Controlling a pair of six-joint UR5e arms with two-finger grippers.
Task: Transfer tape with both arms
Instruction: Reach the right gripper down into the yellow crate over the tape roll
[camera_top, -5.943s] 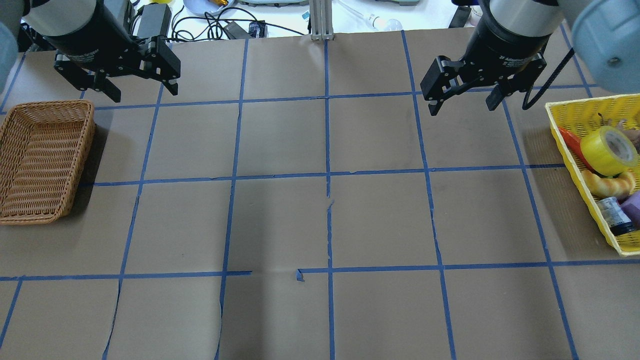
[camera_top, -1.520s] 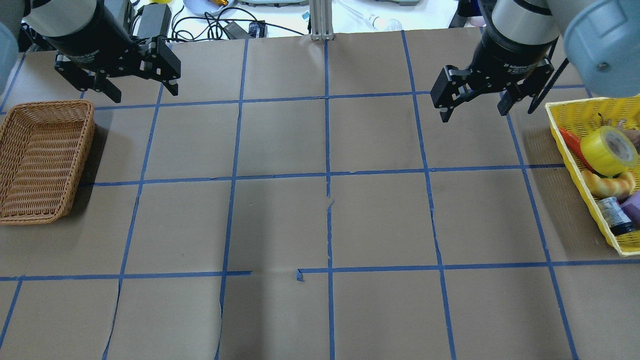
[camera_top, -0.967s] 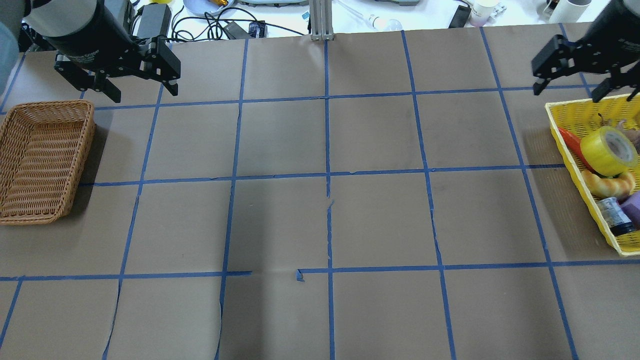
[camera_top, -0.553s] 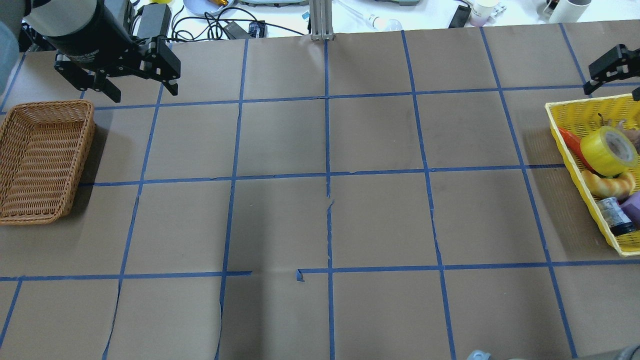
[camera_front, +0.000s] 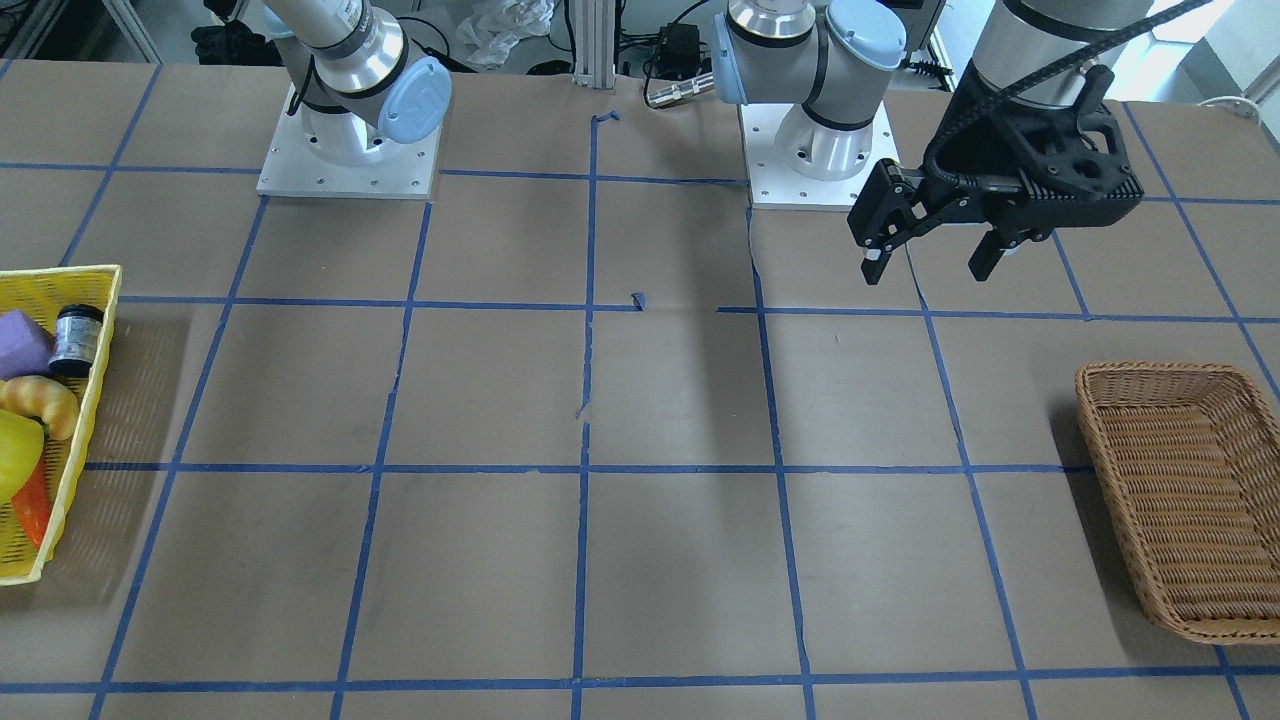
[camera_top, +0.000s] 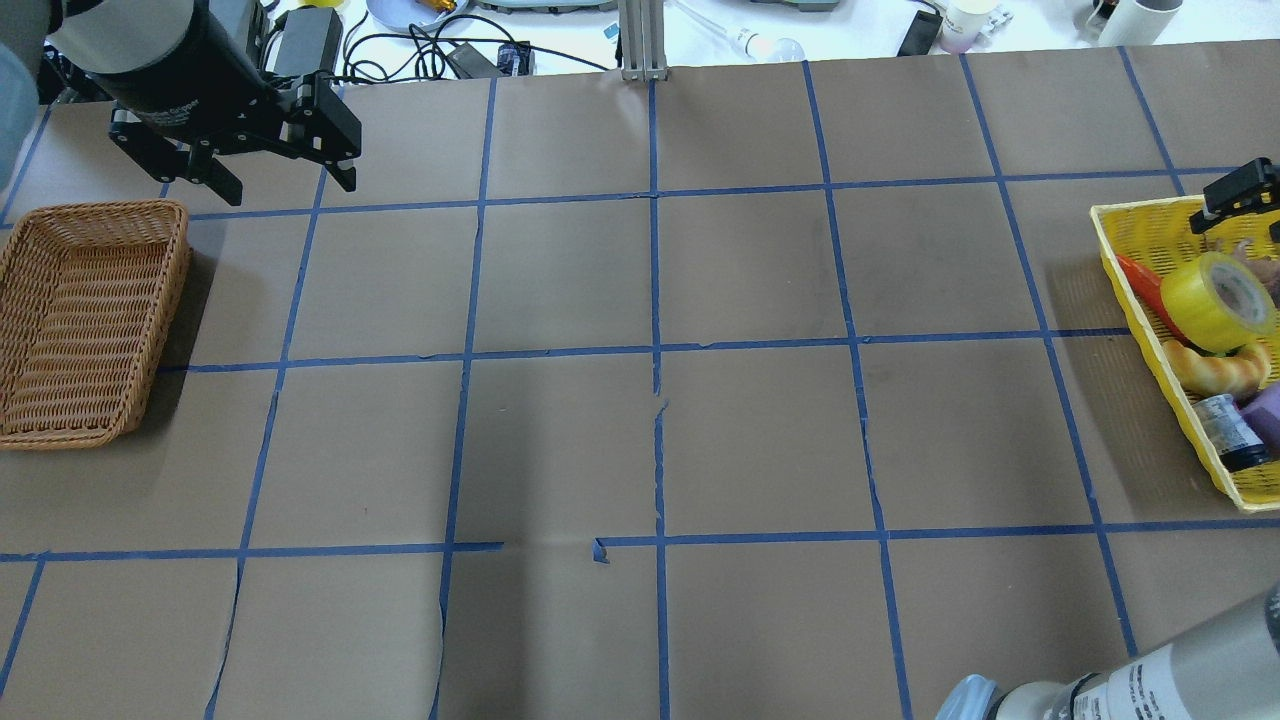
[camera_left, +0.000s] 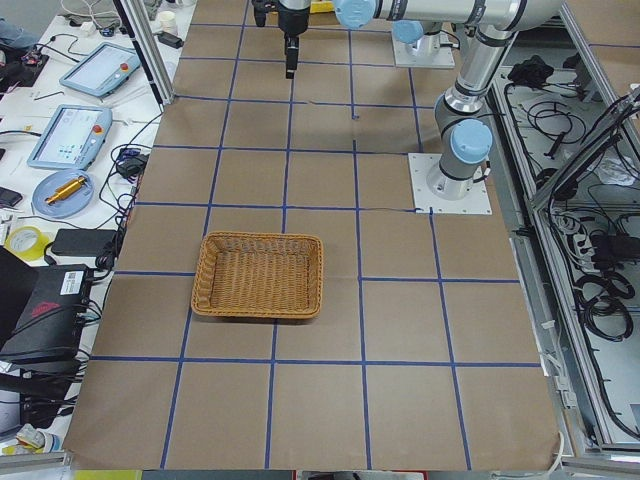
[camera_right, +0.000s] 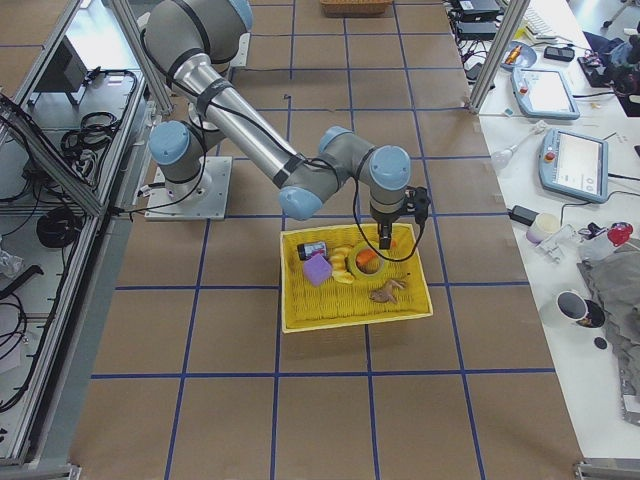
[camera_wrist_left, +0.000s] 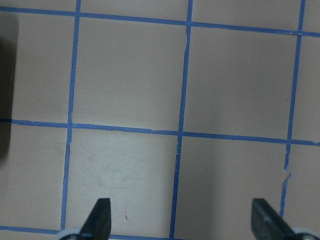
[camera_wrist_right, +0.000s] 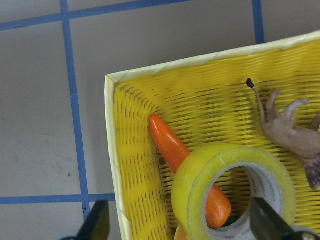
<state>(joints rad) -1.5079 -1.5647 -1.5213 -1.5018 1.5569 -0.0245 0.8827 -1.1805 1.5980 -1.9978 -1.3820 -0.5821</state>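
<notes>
The right gripper (camera_wrist_right: 177, 227) is cut off at the overhead view's right edge, where only one finger shows. Its wrist view shows both fingertips set wide apart over the tape (camera_wrist_right: 200, 182), whose lower rim is cropped there. The tape lies tilted inside the yellow basket (camera_top: 1125, 272), leaning on an orange tapered piece (camera_wrist_right: 169, 142). It has a glossy yellow band, a white core and a hollow centre. The left gripper (camera_front: 926, 270) hangs with fingers spread, empty, near the wicker basket (camera_top: 100, 207).
</notes>
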